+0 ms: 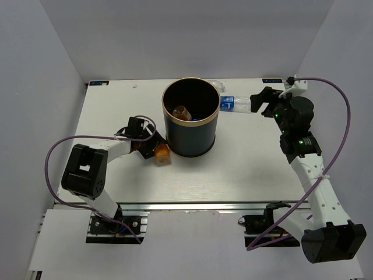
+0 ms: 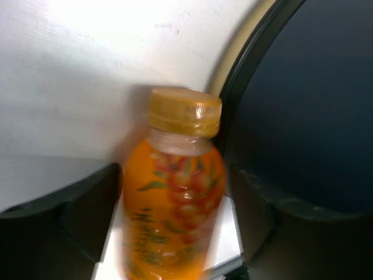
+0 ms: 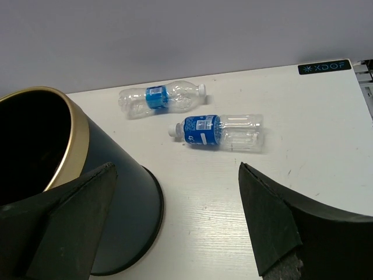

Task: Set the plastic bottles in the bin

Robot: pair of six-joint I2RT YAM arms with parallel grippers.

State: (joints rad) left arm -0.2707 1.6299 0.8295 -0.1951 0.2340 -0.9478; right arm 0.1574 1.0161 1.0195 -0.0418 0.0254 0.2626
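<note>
While the white wood-grain desk (image 1: 245,169) is boxed by plain grey walls (image 1: 35,70), the dark gold-rimmed cylindrical bin (image 1: 190,137) is stood centrally. Beside it, a stubby orange bottle (image 2: 175,204) is bracketed by the left gripper (image 1: 156,149) jaws; whether they are clamped cannot be told. Two clear blue-labelled bottles (image 3: 221,130) (image 3: 160,98) are laid flat beyond the right gripper (image 1: 260,102), jaws spread.

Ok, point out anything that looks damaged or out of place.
The far clear bottle lying on the table past the bin looks crumpled, its sides dented. The nearer bottle beside it lies flat but looks intact.
</note>
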